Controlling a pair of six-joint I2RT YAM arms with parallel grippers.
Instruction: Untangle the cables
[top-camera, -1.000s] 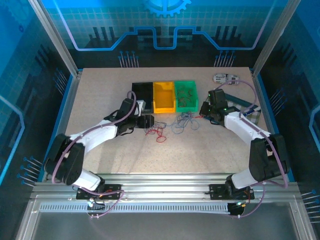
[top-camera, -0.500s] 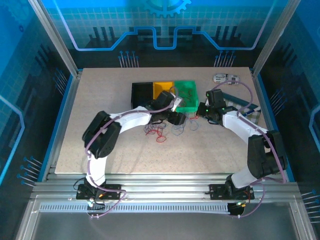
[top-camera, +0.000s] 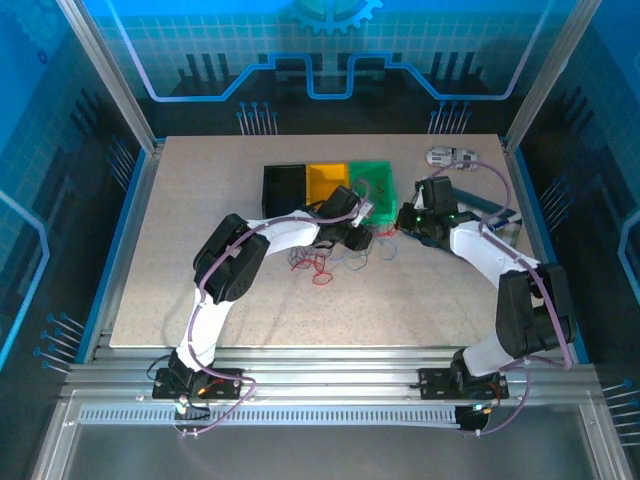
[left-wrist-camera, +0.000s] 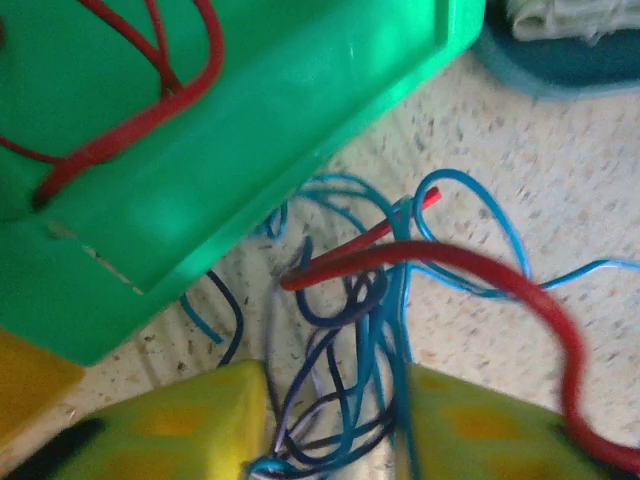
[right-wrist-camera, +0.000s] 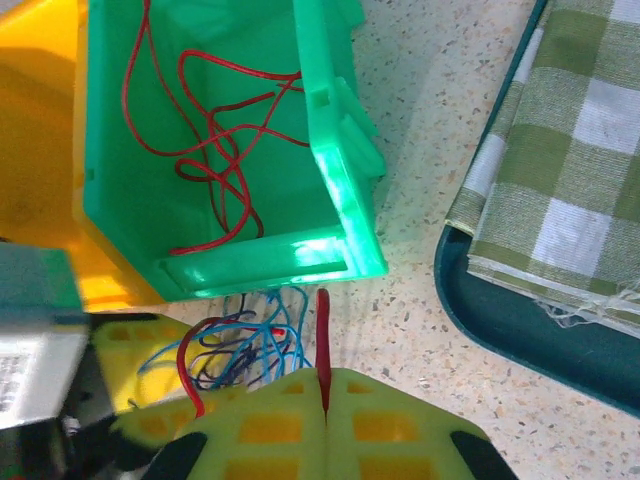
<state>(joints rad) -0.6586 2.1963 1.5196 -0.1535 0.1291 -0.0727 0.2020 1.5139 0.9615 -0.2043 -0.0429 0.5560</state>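
My table (top-camera: 200, 300) bears a black bin (top-camera: 283, 185), yellow bin (top-camera: 325, 170) and green bin (right-wrist-camera: 335, 200) abreast near its far edge. The cables (top-camera: 320, 265) sprawl before them, a teal tray (right-wrist-camera: 520, 335) at the right edge

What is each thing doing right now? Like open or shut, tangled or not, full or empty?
cables: tangled in a loose clump on the table, beside the green bin.
left claw: open, with some of the cables in the gap.
right claw: shut on a red cable.
green bin: upright, with red wires inside.
checked cloth: folded, lying on the teal tray.
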